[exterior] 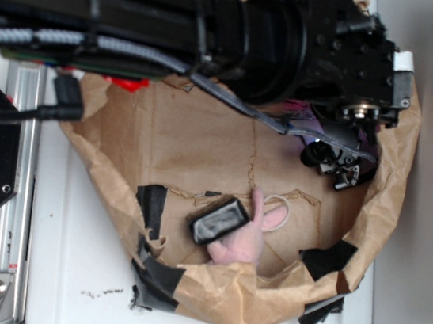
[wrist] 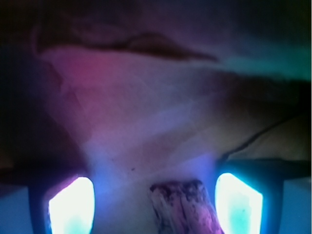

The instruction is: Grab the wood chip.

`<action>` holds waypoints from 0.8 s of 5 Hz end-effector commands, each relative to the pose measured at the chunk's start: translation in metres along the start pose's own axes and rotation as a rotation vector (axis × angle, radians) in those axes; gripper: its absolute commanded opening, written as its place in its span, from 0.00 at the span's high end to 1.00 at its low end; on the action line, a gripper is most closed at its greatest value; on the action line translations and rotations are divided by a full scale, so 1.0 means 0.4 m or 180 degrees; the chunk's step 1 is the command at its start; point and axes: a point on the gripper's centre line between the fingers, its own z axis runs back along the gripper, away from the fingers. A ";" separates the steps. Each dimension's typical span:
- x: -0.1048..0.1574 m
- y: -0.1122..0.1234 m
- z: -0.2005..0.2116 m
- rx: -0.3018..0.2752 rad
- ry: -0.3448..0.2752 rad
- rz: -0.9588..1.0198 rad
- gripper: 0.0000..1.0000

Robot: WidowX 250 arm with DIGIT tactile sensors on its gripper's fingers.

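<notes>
Arm stretched across the paper bag, claw over the wood chip.
The black arm [exterior: 218,26] spans the bag [exterior: 204,136] from the left; its claw [wrist: 155,204] is spread, the wood chip [wrist: 185,207] between its glowing fingers [wrist: 72,204], nearer the right one.

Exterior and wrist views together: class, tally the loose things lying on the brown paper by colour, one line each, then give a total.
Black: 1, shiny black rectangular block
Pink: 1, pink plush toy
Brown: 1, jagged brown wood chip, between the glowing fingers
Total: 3
</notes>
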 end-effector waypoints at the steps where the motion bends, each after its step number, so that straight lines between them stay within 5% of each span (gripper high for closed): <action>1: 0.005 -0.042 -0.051 0.0006 0.0028 -0.0176 0.00; 4: -0.107 0.025 -0.007 0.0099 -0.0089 -0.0208 0.00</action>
